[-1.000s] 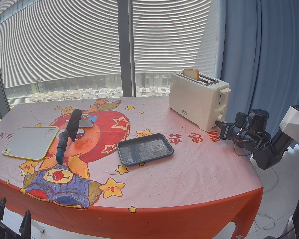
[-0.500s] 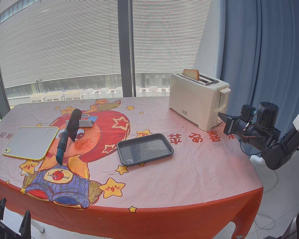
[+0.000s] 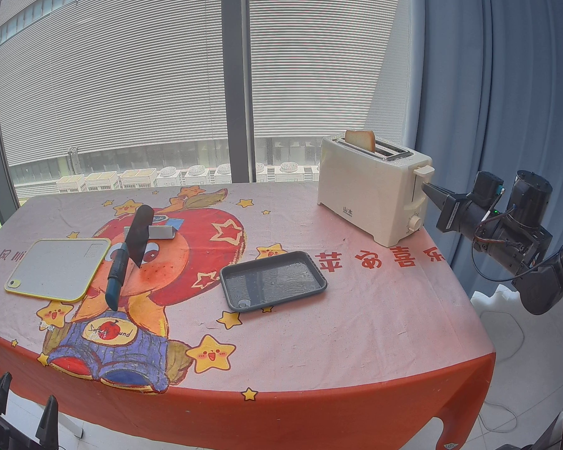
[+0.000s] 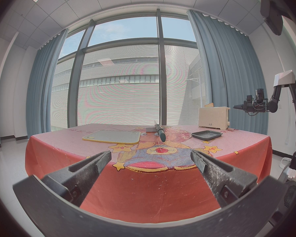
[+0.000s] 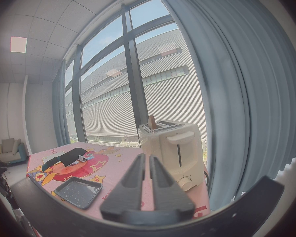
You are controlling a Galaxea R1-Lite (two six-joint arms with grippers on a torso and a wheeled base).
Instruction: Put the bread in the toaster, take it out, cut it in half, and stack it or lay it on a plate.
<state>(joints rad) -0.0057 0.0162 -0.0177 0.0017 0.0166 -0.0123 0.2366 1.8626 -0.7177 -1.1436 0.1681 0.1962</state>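
Note:
A cream toaster stands at the table's back right, with a slice of bread sticking up from its near slot. My right gripper hangs almost shut and empty just right of the toaster, level with its side lever. In the right wrist view the fingers lie nearly together, pointing at the toaster and the bread. A dark grey tray lies mid-table. A knife rests left of it, beside a pale cutting board. My left gripper is open, low before the table's front left.
Blue curtains hang close behind and right of the right arm. A window frame post stands behind the table. A small grey rest props the knife's blade end. The tablecloth's front edge curves round.
My right gripper has risen from beside the toaster's lower knob to the height of its lever, drawing slightly right. It has begun to open slightly. Nothing else moved.

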